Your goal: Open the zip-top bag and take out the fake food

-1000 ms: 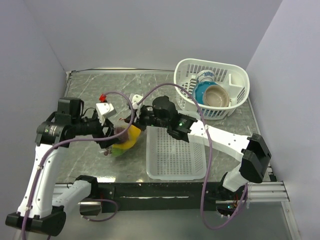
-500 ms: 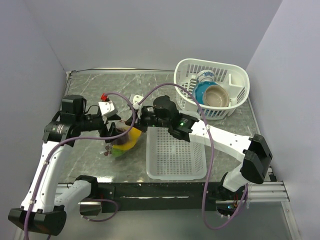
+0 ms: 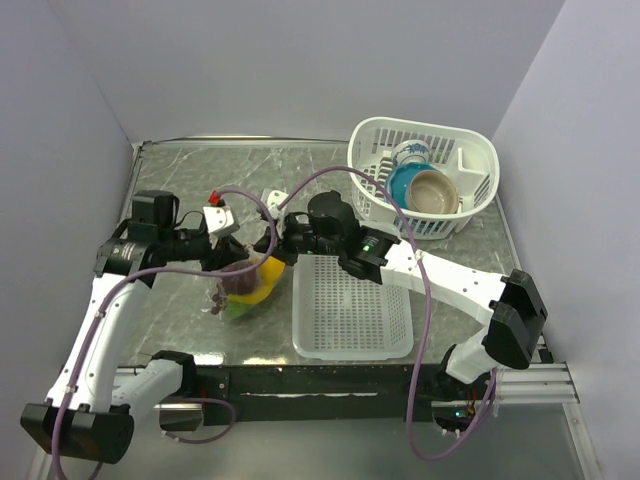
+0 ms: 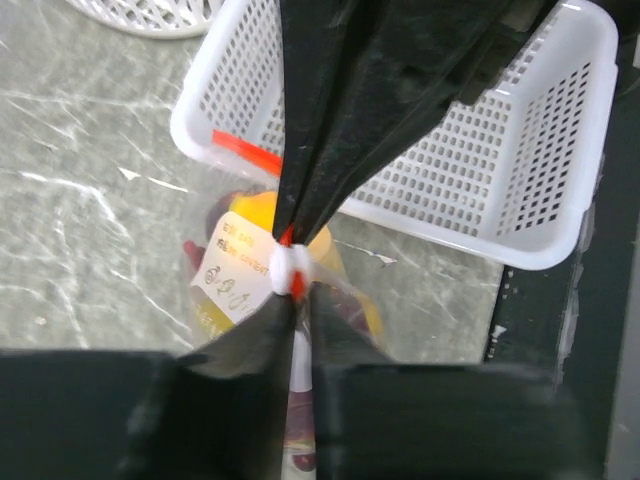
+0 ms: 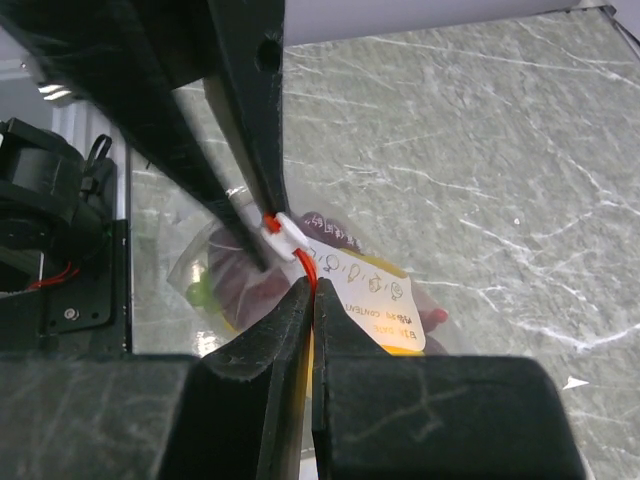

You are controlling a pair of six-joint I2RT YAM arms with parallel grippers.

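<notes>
Both grippers (image 3: 236, 263) (image 3: 266, 248) meeting tip-to-tip, pinching zip-top bag (image 3: 246, 286)

- Just right of the zip-top bag (image 3: 243, 287), the flat white basket (image 3: 352, 312) walls off that side.
- Over the bag, the left gripper (image 4: 292, 302) and right gripper (image 5: 311, 287) crowd together, pinching its zipper.
- Left of the bag and beyond it, the table (image 3: 175, 175) gives passage.

Crinkly clear plastic zip-top bag (image 3: 244, 287); smooth plastic flat basket (image 3: 351, 312); marbled table (image 3: 200, 176).
</notes>
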